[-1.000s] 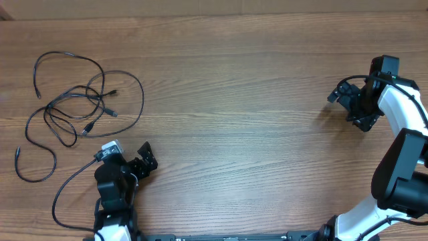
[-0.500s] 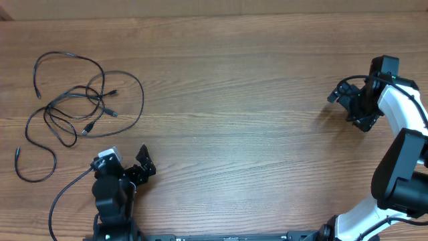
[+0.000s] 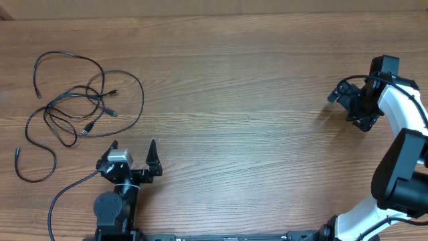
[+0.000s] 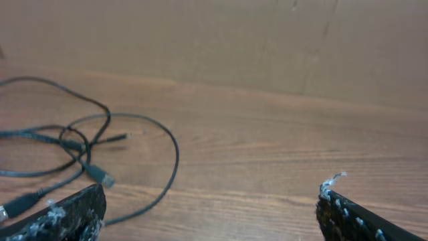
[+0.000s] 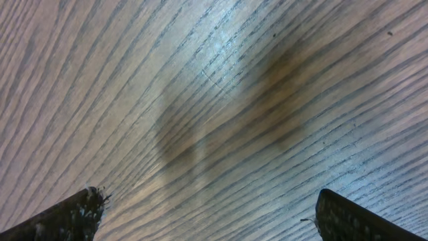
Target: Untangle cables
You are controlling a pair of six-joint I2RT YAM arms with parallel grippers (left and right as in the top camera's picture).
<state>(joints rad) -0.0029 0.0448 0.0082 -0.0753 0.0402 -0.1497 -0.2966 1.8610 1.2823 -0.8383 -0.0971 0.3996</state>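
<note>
Left gripper jaws wide apart, nothing between them, and it's just swung round from pointing right to facing the far edge, lifted higher above the table. Right gripper also spread and empty, low over bare table on the right, unmoved. The cables lie tangled at far left, beyond the left gripper, untouched. Looks like it's lining up for a first reach.

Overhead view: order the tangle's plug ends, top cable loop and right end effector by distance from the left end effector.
1. Plug ends, just upper-left of the left end effector.
2. Top cable loop, far upper-left.
3. Right end effector, far right.
</note>
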